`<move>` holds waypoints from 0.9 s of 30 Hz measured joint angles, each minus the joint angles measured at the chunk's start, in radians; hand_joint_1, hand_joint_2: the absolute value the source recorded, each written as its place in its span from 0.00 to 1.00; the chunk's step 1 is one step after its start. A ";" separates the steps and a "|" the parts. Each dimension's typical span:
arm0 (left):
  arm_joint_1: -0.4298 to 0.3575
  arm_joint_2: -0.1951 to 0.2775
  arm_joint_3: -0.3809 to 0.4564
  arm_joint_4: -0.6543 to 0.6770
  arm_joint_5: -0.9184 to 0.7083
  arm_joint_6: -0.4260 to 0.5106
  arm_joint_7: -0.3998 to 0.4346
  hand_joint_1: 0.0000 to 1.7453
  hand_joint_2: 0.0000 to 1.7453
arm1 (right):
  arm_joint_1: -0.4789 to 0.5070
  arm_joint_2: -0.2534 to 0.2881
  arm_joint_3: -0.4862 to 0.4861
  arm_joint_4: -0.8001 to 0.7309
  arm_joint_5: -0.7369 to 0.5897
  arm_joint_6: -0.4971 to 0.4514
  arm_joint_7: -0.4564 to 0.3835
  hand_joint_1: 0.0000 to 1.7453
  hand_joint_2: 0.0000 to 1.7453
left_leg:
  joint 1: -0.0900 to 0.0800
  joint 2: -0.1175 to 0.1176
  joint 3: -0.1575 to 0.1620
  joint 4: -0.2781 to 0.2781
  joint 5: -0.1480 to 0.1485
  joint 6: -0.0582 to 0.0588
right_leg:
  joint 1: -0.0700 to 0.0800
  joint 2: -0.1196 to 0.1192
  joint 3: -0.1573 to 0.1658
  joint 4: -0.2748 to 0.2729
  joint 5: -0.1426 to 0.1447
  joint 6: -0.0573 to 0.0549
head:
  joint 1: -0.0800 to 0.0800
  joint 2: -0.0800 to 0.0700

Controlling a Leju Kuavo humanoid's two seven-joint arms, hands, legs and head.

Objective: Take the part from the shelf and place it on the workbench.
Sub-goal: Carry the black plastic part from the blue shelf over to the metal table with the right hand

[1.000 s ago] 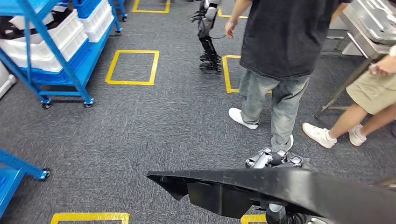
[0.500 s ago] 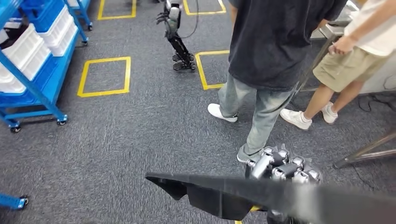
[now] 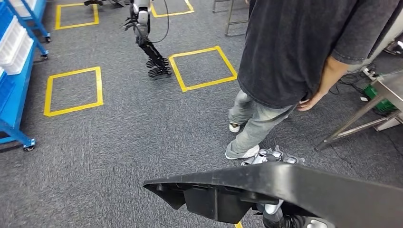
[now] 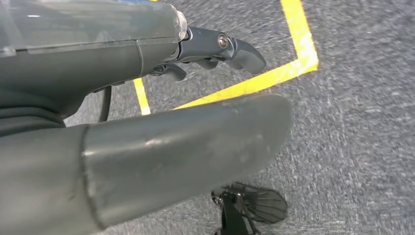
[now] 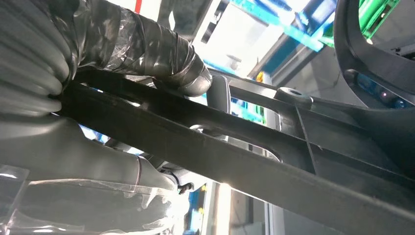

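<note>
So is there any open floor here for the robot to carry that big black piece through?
Yes: bare carpet lies open between the blue shelf and the person, around the yellow squares. Toward the metal table legs it is crowded: the person stands close ahead of the black part, which the right hand holds.

One black part is showing. Four yellow floor squares are showing. One person is standing.

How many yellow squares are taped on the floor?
3 whole ones: one far back left, one left by the blue shelf, one middle beside the person. A fourth is cut off by the top edge. A yellow bit under the black part may be another.
</note>
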 joint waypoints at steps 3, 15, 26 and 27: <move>0.008 -0.001 0.000 0.000 -0.005 -0.003 0.004 0.00 0.00 | 0.012 -0.001 0.000 0.008 -0.001 0.006 -0.003 0.99 1.00 | -0.006 0.044 0.001 0.000 -0.005 0.004 | -0.003 -0.043 -0.092 0.175 -0.067 0.007 | 0.000 0.000; 0.001 -0.010 0.000 0.000 -0.023 -0.012 0.012 0.00 0.00 | 0.033 -0.001 0.006 0.016 0.010 0.021 0.003 0.99 1.00 | -0.006 0.073 0.003 0.085 -0.091 -0.033 | 0.014 -0.070 0.073 -0.142 0.077 -0.048 | 0.000 0.000; 0.006 -0.010 0.000 0.000 -0.023 -0.011 0.016 0.00 0.00 | 0.049 -0.002 0.008 0.035 0.023 0.015 0.000 0.99 1.00 | -0.010 -0.035 -0.005 -0.005 0.008 -0.017 | 0.009 0.065 0.080 -0.127 0.058 -0.025 | -0.001 0.000; 0.005 -0.011 0.001 0.000 -0.021 -0.013 0.016 0.00 0.00 | 0.049 -0.002 0.008 0.035 0.026 0.015 0.000 0.99 1.00 | -0.009 -0.024 -0.004 -0.008 0.010 -0.012 | 0.007 0.068 0.078 -0.126 0.057 -0.020 | -0.001 0.000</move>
